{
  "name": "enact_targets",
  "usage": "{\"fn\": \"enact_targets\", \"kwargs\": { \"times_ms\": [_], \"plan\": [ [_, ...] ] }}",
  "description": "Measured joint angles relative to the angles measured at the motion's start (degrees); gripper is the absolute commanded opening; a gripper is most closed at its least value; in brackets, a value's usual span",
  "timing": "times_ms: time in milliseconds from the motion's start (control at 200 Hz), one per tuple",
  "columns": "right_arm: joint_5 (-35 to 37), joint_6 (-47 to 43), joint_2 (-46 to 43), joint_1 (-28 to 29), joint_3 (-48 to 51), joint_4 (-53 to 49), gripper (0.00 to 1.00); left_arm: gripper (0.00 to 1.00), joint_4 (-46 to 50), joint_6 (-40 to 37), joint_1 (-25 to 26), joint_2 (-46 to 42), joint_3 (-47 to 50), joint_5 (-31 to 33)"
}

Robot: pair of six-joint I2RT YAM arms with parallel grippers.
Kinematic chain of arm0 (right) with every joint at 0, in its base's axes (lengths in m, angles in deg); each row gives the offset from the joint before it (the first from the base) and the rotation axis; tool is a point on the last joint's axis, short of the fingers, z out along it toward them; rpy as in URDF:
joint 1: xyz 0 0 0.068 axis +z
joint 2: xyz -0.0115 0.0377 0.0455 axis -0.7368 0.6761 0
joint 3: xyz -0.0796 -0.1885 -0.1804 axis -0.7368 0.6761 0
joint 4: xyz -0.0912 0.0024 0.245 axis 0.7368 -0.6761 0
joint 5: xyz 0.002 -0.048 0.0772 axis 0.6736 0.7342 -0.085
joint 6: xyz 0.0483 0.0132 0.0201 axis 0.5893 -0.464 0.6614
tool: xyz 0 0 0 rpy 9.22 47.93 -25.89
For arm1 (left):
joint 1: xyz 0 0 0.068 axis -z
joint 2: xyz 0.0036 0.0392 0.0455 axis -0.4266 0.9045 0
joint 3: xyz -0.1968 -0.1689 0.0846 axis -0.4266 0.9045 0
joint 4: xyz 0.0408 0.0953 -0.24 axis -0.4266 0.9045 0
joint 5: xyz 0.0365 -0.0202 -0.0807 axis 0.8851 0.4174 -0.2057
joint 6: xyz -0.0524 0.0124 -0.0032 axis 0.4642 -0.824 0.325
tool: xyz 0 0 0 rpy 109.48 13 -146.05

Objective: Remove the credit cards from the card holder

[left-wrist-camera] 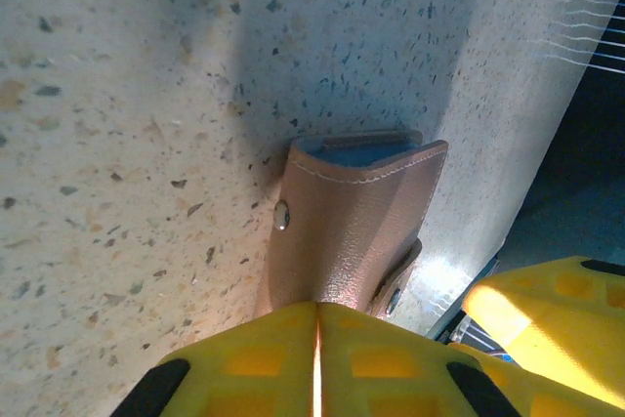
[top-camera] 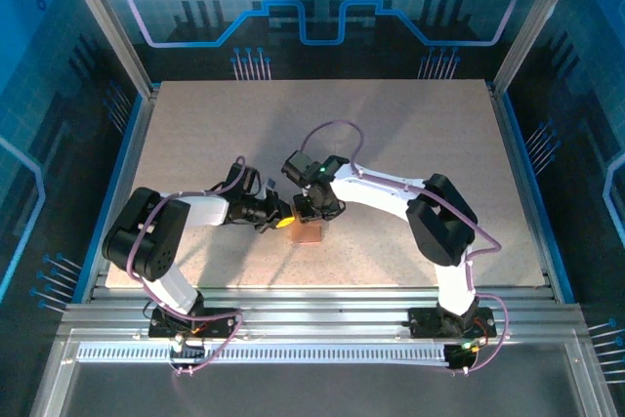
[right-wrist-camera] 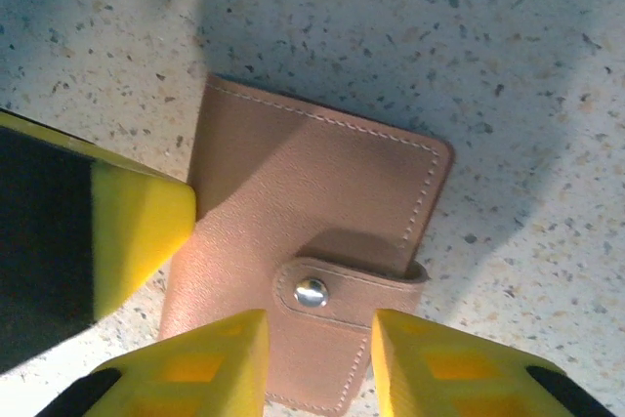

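Left gripper [left-wrist-camera: 315,319] shut against one card holder [left-wrist-camera: 352,222]; right gripper [right-wrist-camera: 319,329] part-open astride clasp tab [right-wrist-camera: 342,292].

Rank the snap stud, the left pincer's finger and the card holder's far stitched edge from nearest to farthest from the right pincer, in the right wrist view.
1. Snap stud, on the clasp tab just ahead of the right pincer.
2. Left pincer's finger, off to the left against the card holder.
3. Far stitched edge, beyond the stud.
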Motion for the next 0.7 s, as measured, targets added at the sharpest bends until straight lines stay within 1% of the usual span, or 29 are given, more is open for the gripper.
{"fn": "enact_targets", "kwargs": {
  "times_ms": [365,700],
  "plan": [
    [1.2,2.6,3.6,0.9,-1.6,-0.9,0.34,0.08,-2.1,0.5,-0.6,0.3,1.3,-1.0],
    [1.5,3.1,4.5,1.2,-1.9,-0.9,0.42,0.07,-3.3,1.4,-0.7,0.9,1.4,-1.7]
  ]
}}
